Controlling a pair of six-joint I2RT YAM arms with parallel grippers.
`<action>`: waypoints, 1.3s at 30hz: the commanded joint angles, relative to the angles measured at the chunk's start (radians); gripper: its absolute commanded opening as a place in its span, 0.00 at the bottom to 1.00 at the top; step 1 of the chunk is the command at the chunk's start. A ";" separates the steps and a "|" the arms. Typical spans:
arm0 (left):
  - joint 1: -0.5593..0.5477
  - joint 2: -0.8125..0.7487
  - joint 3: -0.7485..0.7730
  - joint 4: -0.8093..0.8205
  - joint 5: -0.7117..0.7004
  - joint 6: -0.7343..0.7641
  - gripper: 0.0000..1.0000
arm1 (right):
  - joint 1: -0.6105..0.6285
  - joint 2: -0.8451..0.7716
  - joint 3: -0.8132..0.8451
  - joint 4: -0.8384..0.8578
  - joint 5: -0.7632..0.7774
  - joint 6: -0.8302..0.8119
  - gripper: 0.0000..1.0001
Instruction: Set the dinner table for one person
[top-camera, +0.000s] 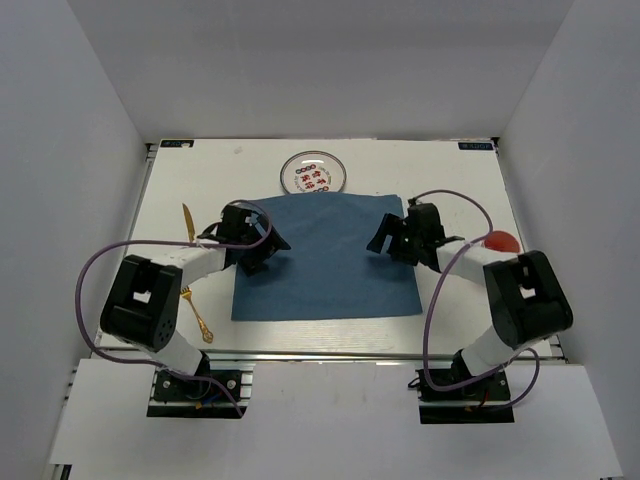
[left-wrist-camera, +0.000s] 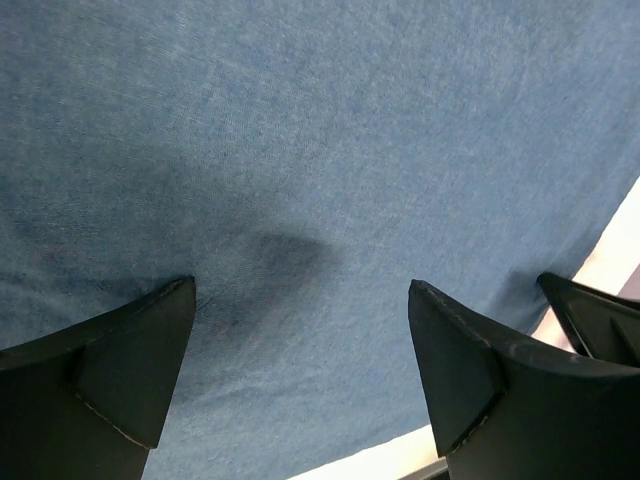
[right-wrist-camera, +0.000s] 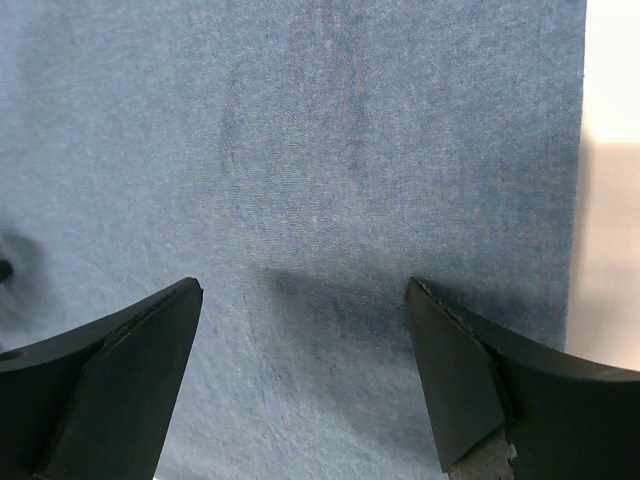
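A blue cloth placemat (top-camera: 325, 255) lies flat in the middle of the white dinner table (top-camera: 200, 175). My left gripper (top-camera: 268, 250) is open and empty over the placemat's left edge; in the left wrist view (left-wrist-camera: 300, 290) the blue cloth fills the gap between its fingers. My right gripper (top-camera: 383, 240) is open and empty over the placemat's right edge, also over blue cloth in the right wrist view (right-wrist-camera: 300, 290). A glass plate (top-camera: 314, 173) with a red pattern sits just behind the placemat. A gold fork (top-camera: 188, 222) lies at the left.
A second gold utensil (top-camera: 198, 318) lies farther back at the left, behind my left arm. A red round object (top-camera: 500, 241) sits at the right edge, partly hidden by my right arm. The metal front rail (top-camera: 330, 355) runs along the near edge.
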 joint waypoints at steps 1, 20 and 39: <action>-0.022 -0.041 -0.102 -0.108 -0.062 -0.021 0.98 | 0.004 -0.055 -0.152 -0.050 0.005 0.060 0.89; -0.033 0.054 0.118 -0.237 -0.144 0.005 0.98 | 0.001 -0.109 -0.166 -0.085 0.054 0.114 0.89; -0.036 -0.026 0.131 -0.260 -0.165 -0.022 0.98 | -0.007 -0.115 -0.107 -0.118 0.071 0.100 0.89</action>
